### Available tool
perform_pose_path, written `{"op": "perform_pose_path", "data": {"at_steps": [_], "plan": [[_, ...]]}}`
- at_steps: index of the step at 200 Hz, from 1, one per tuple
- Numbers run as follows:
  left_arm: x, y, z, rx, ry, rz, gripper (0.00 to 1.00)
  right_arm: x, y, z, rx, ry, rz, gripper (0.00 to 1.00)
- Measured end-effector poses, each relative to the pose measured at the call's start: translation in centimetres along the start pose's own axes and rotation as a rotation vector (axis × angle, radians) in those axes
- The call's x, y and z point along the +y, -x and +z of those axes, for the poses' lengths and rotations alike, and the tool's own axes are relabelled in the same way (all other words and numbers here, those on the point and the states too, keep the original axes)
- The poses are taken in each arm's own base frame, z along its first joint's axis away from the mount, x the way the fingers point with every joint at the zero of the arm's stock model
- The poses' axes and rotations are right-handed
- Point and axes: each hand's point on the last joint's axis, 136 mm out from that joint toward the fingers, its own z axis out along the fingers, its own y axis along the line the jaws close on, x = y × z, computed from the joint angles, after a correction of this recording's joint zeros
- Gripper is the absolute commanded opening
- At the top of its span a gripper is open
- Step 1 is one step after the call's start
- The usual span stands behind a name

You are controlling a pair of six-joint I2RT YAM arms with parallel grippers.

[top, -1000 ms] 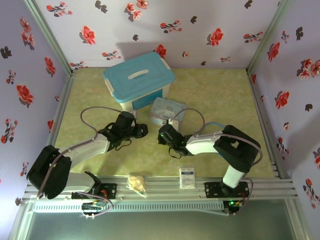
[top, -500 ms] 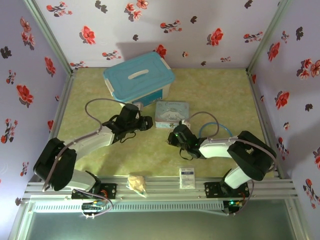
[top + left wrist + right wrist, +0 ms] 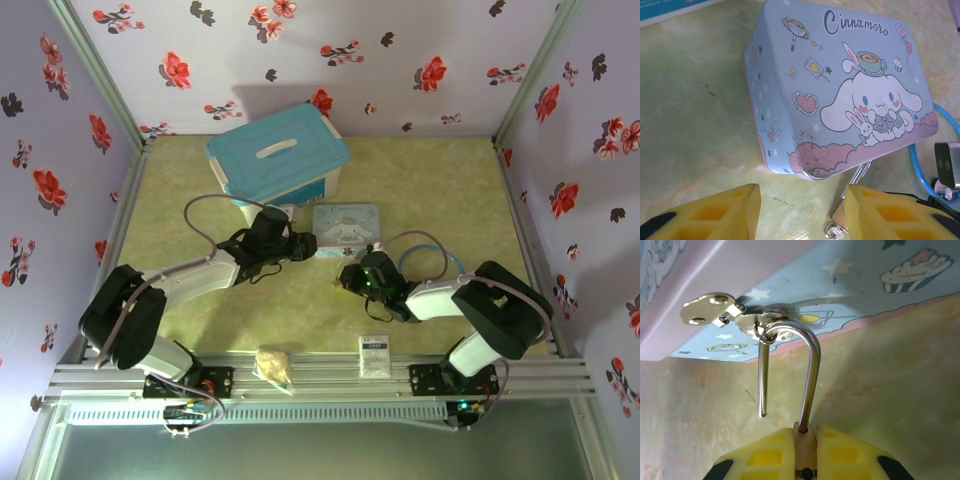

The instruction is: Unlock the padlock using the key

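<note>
My right gripper point(image 3: 805, 432) is shut on the small brass padlock point(image 3: 805, 447), edge-on between its yellow fingers. The silvery shackle point(image 3: 812, 370) stands open, its free leg hanging loose. The shackle passes through a ring on the metal clasp of the pale blue cartoon tin point(image 3: 850, 285). In the left wrist view the padlock point(image 3: 840, 216) peeks out beside the right-hand finger of my left gripper point(image 3: 802, 205), which is open with only bare table between its fingers. From above, my left gripper point(image 3: 306, 245) is at the tin's point(image 3: 346, 228) left side and my right gripper point(image 3: 346, 279) is just in front of it.
A blue-lidded storage box point(image 3: 278, 160) stands behind the tin. A stethoscope's blue tube point(image 3: 425, 262) loops to the right of the tin. A white packet point(image 3: 375, 355) and a tan lumpy bag point(image 3: 274, 365) lie at the near edge.
Both grippers have moved right, toward the tin, the right one carrying the padlock. The tin has shifted slightly right and sits straighter. The left gripper has opened a little.
</note>
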Motion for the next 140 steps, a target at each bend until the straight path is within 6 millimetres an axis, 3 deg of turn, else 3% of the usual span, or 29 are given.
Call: {"op": "perform_pose_path", "data": {"at_steps": [39,79,96,109,140], "plan": [[-0.4,1.4,1.6,-0.010,0.039,0.038,0.60,-0.1,0.1,0.0,-0.015,0.016,0.064,0.00],[-0.3,2.6,3.5,-0.020,0.077,0.069,0.59,-0.2,0.1,-0.2,-0.036,-0.003,0.088,0.00],[0.1,2.4,4.9,-0.007,0.095,0.078,0.53,-0.3,0.1,-0.1,-0.040,-0.007,0.099,0.00],[0.5,2.0,5.6,0.005,0.103,0.084,0.42,-0.2,0.2,0.0,-0.043,0.001,0.117,0.00],[0.3,2.8,5.7,-0.026,0.102,0.104,0.26,0.2,0.3,0.8,-0.054,0.029,0.172,0.00]]}}
